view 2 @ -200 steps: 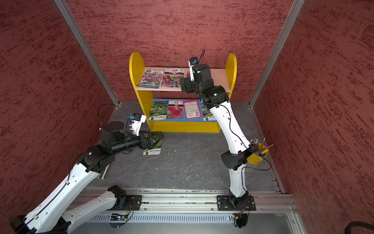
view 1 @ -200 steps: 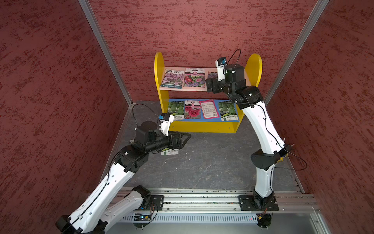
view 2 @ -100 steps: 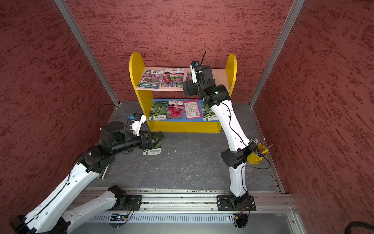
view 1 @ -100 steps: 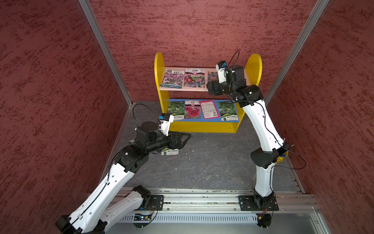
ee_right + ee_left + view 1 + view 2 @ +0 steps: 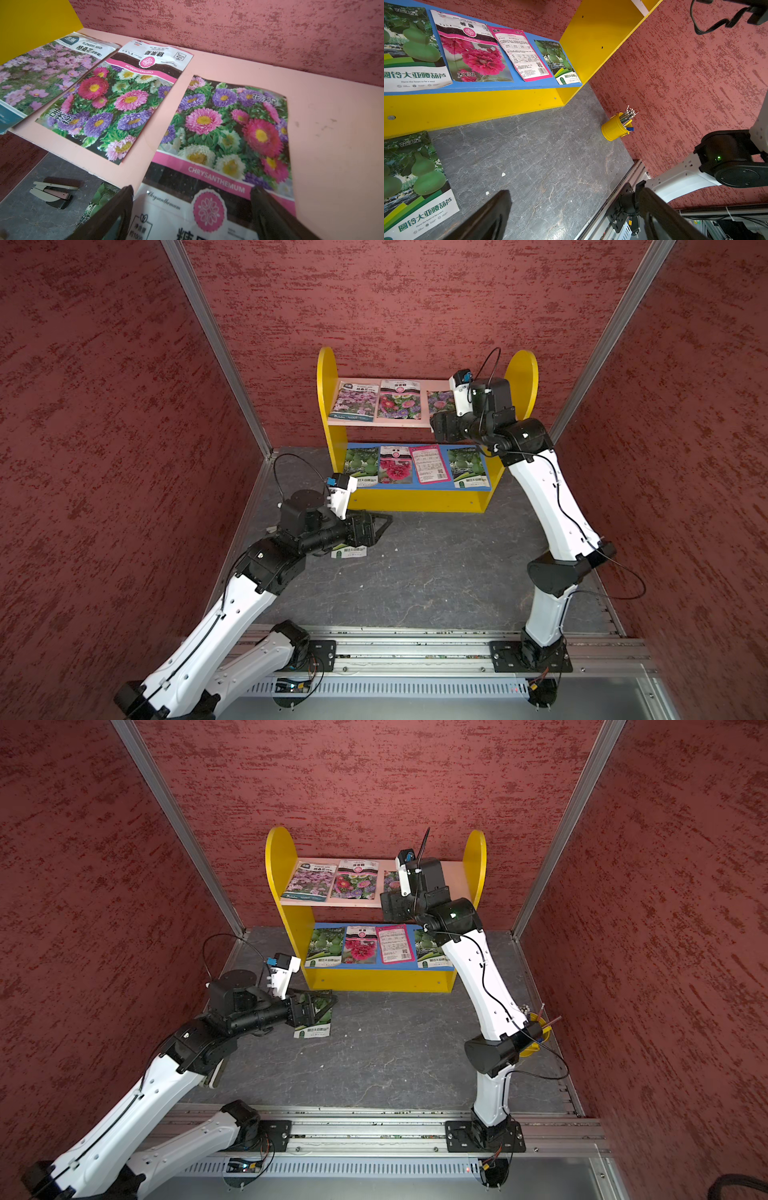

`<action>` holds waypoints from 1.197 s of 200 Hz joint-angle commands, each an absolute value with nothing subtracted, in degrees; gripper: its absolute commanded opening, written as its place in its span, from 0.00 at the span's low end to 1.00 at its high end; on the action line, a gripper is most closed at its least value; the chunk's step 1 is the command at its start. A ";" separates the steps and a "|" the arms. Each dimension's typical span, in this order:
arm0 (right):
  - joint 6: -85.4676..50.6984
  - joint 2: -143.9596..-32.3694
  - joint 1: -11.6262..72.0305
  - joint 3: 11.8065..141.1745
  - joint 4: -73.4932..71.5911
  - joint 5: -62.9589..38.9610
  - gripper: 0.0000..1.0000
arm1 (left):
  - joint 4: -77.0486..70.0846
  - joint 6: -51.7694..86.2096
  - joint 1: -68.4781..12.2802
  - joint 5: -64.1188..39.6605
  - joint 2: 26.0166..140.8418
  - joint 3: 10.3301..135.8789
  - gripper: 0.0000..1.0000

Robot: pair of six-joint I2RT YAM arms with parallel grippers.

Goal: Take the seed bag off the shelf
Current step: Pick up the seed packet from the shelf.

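Observation:
The shelf point(image 5: 415, 499) stands against the back wall, with three seed bags on its pink upper board and several on its blue lower board. My right gripper point(image 5: 192, 189) hangs at the upper board's front edge, open. Its fingers straddle the near end of the rightmost seed bag point(image 5: 224, 128), a chrysanthemum packet; both top views show this gripper point(image 5: 436, 427) point(image 5: 386, 907) covering that bag point(image 5: 440, 400). My left gripper point(image 5: 384, 522) point(image 5: 575, 209) is open and empty, high over the floor. A green gourd seed bag point(image 5: 351, 551) point(image 5: 415, 182) lies flat on the floor beside it.
A yellow cup of sticks point(image 5: 614, 126) stands on the floor by the right wall, near my right arm's elbow point(image 5: 536, 1036). A stapler point(image 5: 54, 193) lies on the floor below the shelf. Red walls close in on three sides, and a metal rail point(image 5: 415, 655) runs along the front.
My right wrist has shifted slightly, settling lower at the upper board's front edge. The left arm and the gourd bag on the floor have not moved.

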State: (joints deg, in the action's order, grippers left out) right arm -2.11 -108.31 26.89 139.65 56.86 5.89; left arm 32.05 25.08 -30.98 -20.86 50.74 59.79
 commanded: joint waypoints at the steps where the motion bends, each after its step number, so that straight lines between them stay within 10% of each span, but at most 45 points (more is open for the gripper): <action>1: -1.59 -106.97 26.72 141.15 56.25 4.32 0.91 | 30.43 24.87 -31.36 -20.65 50.81 59.08 1.00; 76: -6.29 -99.61 25.59 137.27 52.49 0.79 0.95 | 30.91 24.46 -31.36 -20.08 50.25 59.24 1.00; 239: -47.51 -72.46 11.34 82.31 15.59 -23.60 0.81 | 31.36 23.44 -31.72 -21.39 48.85 58.14 1.00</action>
State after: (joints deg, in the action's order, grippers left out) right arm -39.29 -71.13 12.01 84.07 28.60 -16.27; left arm 31.68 24.60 -31.46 -20.71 49.41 58.39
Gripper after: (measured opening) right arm 0.822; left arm 0.996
